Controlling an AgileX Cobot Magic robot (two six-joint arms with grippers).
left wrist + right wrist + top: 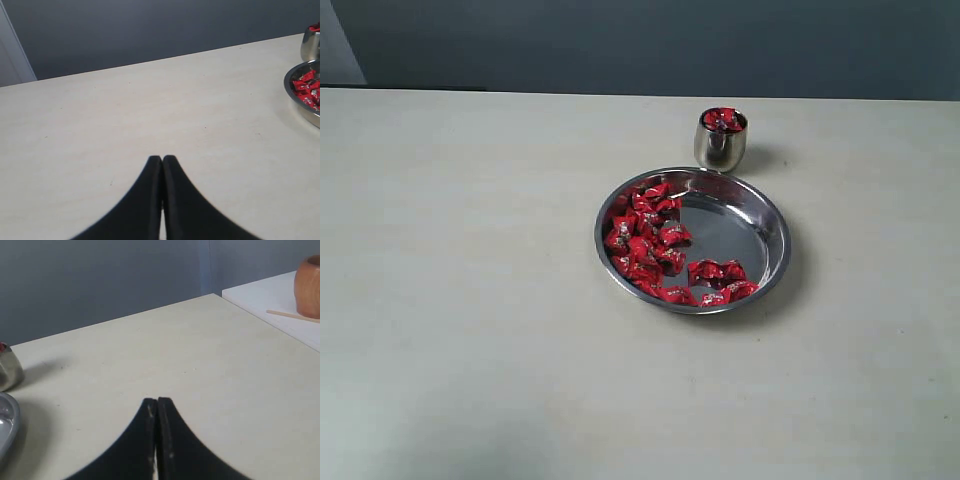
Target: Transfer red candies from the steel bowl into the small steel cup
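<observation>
The left pincer [162, 159] is seen in the left wrist view with its two dark fingers pressed together tip to tip and nothing held between them. It is poised over a pale counter [125, 115]. A broad stretch of plain counter surface lies between it and the steel bowl [300, 107], which is cut off by the edge of that view.

In the exterior view, the left half of the counter is taken up by plain surface, from the near edge to the far edge where a dark wall is met. The steel bowl is set right of the middle, well in from every counter edge. The red candies [645, 235] are heaped in a crescent along its left side and around its near rim. The right and far parts of the bowl's floor are shown bare and mirror-bright.

The small steel cup [720, 150] stands upright just beyond the bowl's far rim; whether the two touch cannot be told. The cup is filled to the brim with more red candies. Open counter is seen to the right of the bowl and cup.

The right pincer [157, 401] is likewise closed tip to tip, with nothing gripped. In the right wrist view, open counter separates it from the cup. Past the counter's edge, a white surface [260, 302] is seen carrying a brown wooden vessel [307, 287] and a thin stick [292, 315].
</observation>
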